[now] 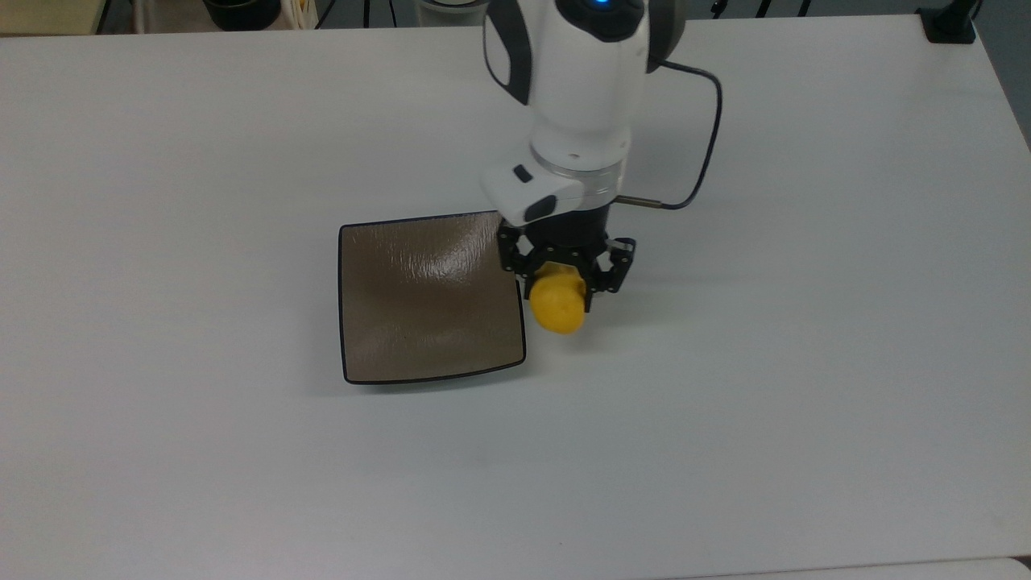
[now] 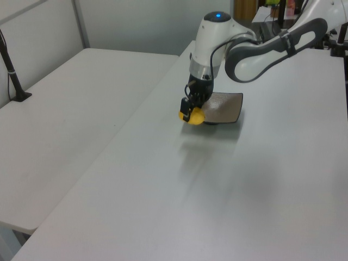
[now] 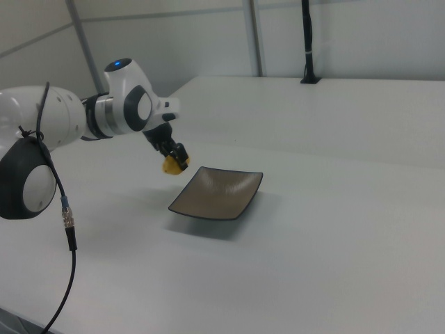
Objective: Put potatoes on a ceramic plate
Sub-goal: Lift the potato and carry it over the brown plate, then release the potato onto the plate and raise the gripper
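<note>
Gripper point(image 1: 564, 283) clenched on the yellow potato point(image 1: 557, 304), held clear of the table point(image 1: 805, 362), just beside the ceramic plate's point(image 1: 427, 298) edge.
</note>
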